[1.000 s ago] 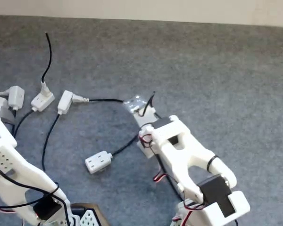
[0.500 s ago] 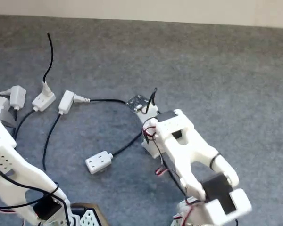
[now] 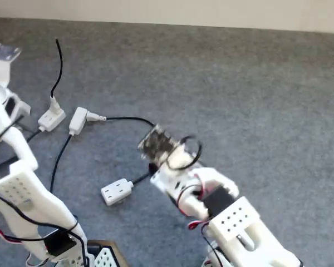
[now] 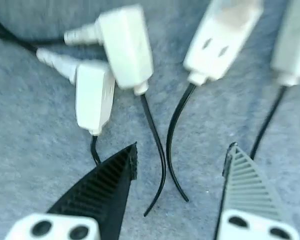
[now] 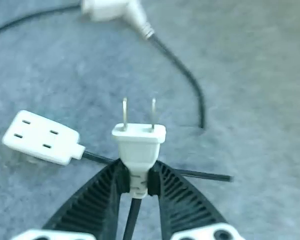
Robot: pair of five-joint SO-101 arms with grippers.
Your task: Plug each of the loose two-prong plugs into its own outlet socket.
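Over grey carpet, right claw has swung its plug.

On the carpet a double socket lies near, left of centre. The plug sits in the right gripper, right of this socket and a little farther. Far left lies a single socket, with a second socket just beside it on the right.
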